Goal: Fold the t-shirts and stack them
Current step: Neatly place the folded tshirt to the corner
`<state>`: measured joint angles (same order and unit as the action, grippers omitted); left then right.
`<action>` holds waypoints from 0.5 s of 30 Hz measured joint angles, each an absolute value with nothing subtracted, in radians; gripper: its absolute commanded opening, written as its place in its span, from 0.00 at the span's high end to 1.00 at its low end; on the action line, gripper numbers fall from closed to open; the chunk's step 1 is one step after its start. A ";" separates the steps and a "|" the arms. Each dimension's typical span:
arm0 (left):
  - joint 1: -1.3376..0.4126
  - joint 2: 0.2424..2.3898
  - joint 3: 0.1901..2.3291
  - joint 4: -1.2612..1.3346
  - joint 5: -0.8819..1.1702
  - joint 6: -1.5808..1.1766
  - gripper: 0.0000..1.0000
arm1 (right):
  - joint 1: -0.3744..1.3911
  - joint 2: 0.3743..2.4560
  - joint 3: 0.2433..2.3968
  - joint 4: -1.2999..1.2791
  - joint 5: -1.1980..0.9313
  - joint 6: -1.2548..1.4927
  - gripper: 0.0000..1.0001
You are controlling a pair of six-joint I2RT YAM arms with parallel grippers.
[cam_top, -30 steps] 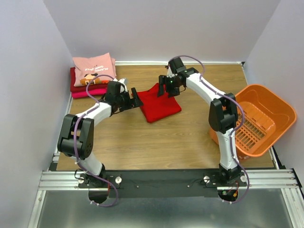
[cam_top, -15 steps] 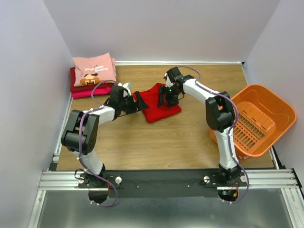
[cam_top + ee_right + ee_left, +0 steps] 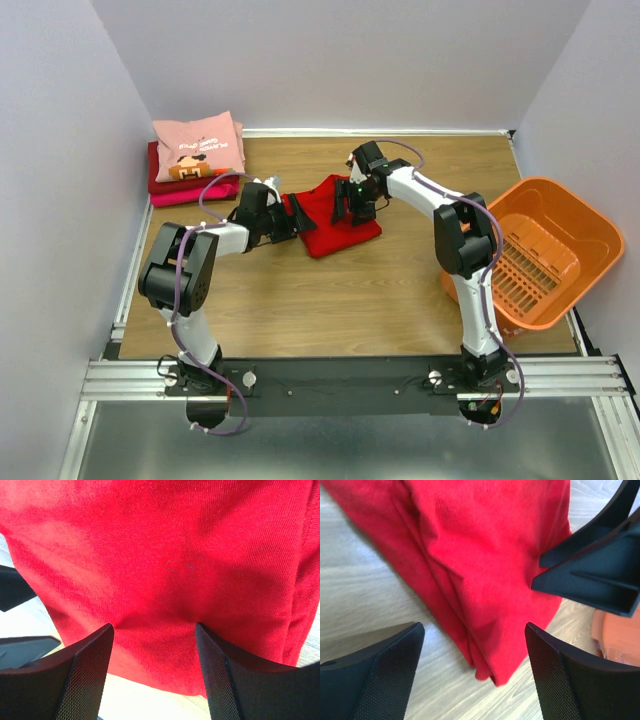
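A folded bright red t-shirt lies on the wooden table near its middle. It fills the left wrist view and the right wrist view. My left gripper is open at the shirt's left corner, its fingers either side of the folded edge. My right gripper is open, its fingers on the middle of the shirt. A light pink printed t-shirt tops a stack of dark red and magenta ones at the far left.
An orange plastic basket stands at the right edge of the table. Grey walls close in the left, far and right sides. The right gripper's black fingers show in the left wrist view.
My left gripper has moved right up to the red shirt's left corner. My right gripper has come down from the far edge onto the shirt.
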<state>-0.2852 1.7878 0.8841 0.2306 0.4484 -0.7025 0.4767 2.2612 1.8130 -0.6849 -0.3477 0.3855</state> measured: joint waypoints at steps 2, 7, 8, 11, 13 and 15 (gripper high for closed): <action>-0.294 1.801 0.889 0.247 0.442 -0.713 0.18 | 0.476 2.259 1.808 -0.681 -0.348 0.387 0.27; -0.322 1.831 0.897 0.279 0.414 -0.744 0.42 | 0.476 2.255 1.801 -0.673 -0.350 0.391 0.27; -0.327 1.837 0.898 0.284 0.408 -0.749 0.46 | 0.476 2.253 1.799 -0.672 -0.350 0.392 0.27; -0.346 1.850 0.900 0.290 0.380 -0.765 0.65 | 0.476 2.247 1.789 -0.662 -0.350 0.392 0.27; -0.358 1.853 0.900 0.282 0.347 -0.772 0.83 | 0.476 2.244 1.784 -0.657 -0.350 0.392 0.27; -0.366 1.854 0.900 0.273 0.323 -0.773 0.95 | 0.476 2.239 1.775 -0.649 -0.350 0.392 0.27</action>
